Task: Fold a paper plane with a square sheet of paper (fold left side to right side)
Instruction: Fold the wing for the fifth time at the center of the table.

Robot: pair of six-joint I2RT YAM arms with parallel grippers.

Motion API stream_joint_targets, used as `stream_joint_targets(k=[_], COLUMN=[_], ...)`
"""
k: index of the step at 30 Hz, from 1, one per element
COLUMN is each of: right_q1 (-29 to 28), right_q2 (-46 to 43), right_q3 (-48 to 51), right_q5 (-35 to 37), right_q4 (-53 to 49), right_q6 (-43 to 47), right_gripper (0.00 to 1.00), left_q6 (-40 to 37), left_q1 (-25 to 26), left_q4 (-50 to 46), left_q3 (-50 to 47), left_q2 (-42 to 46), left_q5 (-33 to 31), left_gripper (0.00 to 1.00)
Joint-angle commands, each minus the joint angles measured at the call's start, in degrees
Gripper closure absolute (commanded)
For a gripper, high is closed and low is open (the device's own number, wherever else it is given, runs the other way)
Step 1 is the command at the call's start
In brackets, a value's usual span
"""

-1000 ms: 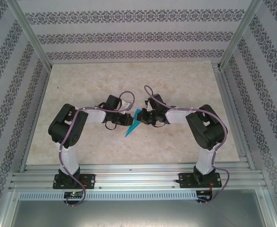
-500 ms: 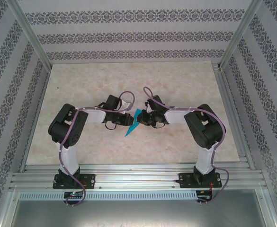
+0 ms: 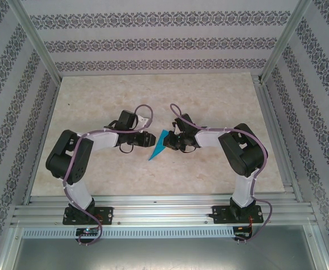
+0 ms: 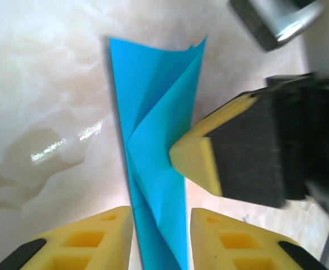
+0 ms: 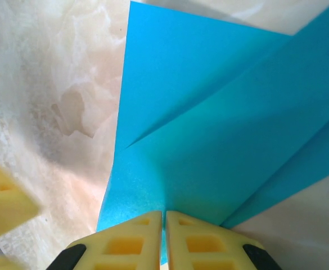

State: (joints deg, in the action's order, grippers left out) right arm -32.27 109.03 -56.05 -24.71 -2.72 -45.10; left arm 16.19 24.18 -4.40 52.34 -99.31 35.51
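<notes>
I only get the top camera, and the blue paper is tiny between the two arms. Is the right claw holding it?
Observer: Yes. The right wrist camera shows the right gripper pinched shut on the edge of the folded paper.
Operator: What about the left claw?
Observer: The left wrist camera shows the left gripper open, jaws apart, one on each side of the paper's narrow end.
Operator: Does it have folds?
Observer: Yes, up close, slanted creases and overlapping flaps show.

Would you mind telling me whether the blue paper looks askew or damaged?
Nothing is torn. The paper plane looks slightly untidy: in the left wrist view its far corner curls and layers fan apart instead of lying flush. The right tool pinches its edge.
</notes>
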Motion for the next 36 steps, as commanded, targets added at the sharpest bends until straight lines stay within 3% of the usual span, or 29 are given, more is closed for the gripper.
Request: stream_joint_targets(k=[1, 5, 10, 22, 36], right_q1=[-0.4, -0.4, -0.5, -0.7, -0.7], right_q2=[2.5, 2.4, 2.4, 2.5, 2.7], right_q3=[0.7, 0.5, 0.2, -0.3, -0.7], right_q5=[3.4, 3.5, 3.5, 3.9, 4.1], right_q4=[-3.8, -3.9, -4.2, -5.0, -5.7], right_q6=[1.0, 1.1, 1.2, 1.3, 1.7], right_gripper=[0.89, 0.89, 0.89, 0.89, 0.89], left_q6=[1.6, 5.8, 9.0, 9.9, 7.8], left_q1=[-0.6, 0.1, 1.7, 6.3, 7.0], left_q4=[-1.9, 0.3, 1.5, 0.4, -2.8], left_q3=[-2.6, -6.6, -7.5, -2.3, -2.0], left_q2=[7.6, 12.4, 11.3, 1.2, -2.1], left_q5=[0.0, 3.7, 6.6, 5.6, 0.6], left_gripper=[0.68, 0.74, 0.77, 0.78, 0.78])
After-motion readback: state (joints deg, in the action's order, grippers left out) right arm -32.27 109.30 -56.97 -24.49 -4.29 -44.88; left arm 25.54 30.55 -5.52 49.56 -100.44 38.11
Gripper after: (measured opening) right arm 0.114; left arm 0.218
